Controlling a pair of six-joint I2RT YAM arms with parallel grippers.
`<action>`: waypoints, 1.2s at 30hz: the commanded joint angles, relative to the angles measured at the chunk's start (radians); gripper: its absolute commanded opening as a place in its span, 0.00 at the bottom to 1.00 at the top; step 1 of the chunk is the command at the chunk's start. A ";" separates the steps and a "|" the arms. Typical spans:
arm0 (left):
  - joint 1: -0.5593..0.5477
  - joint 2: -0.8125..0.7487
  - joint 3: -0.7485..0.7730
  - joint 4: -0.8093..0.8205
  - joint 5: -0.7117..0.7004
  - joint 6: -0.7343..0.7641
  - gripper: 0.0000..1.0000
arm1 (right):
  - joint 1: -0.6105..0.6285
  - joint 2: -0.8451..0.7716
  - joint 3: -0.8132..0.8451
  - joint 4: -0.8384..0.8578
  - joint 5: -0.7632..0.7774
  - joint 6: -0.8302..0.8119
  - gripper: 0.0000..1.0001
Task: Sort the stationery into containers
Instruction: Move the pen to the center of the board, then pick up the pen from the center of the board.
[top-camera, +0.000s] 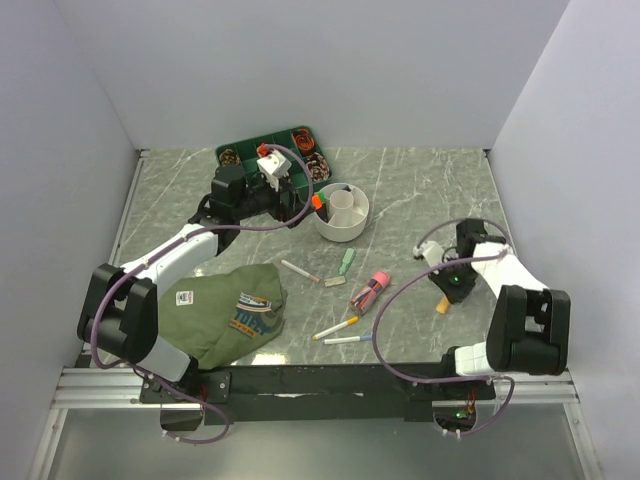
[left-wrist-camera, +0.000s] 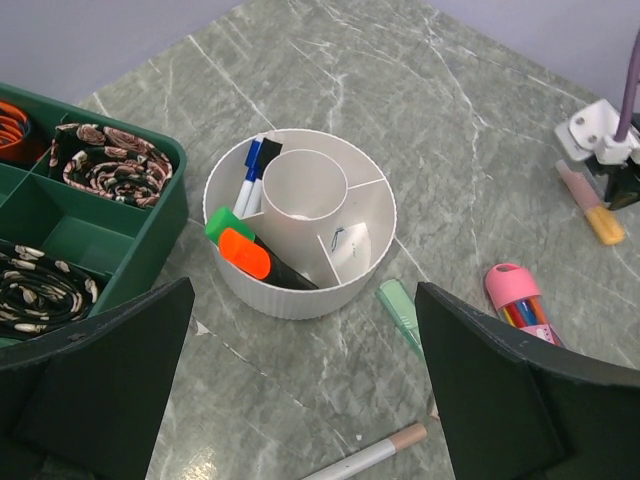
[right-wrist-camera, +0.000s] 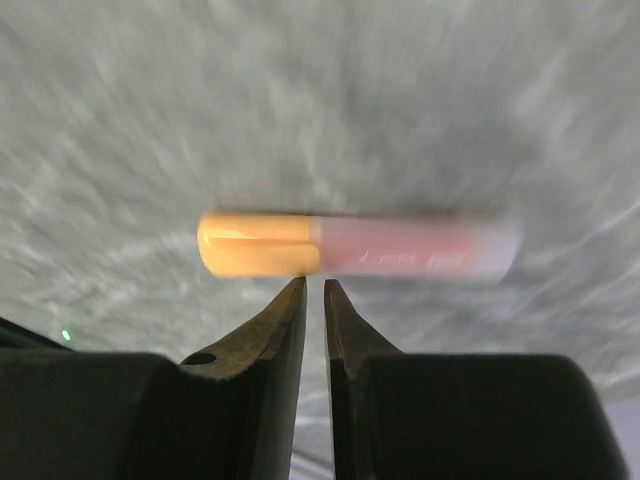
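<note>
Blurring hides whether the right claw (right-wrist-camera: 313, 284) touches the pink-orange highlighter (right-wrist-camera: 360, 247).

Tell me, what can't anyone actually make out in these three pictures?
- Right wrist view: the pink marker with an orange cap is blurred; its print is unreadable, and whether the shut right gripper touches it is unclear.
- Top view: the left arm covers part of the green tray; anything under the shirt is hidden.
- Left wrist view: the tray is cut off by the left edge and a black finger.
</note>
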 joint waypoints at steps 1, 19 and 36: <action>0.000 0.009 0.042 0.007 -0.005 0.010 0.99 | 0.070 0.074 0.124 -0.005 -0.132 0.073 0.21; -0.003 0.017 0.051 -0.021 -0.045 0.023 0.99 | 0.136 -0.209 0.041 -0.034 -0.147 -0.349 0.72; -0.018 0.064 0.083 -0.068 -0.045 0.023 0.99 | 0.142 -0.052 -0.002 0.054 -0.095 -0.449 0.68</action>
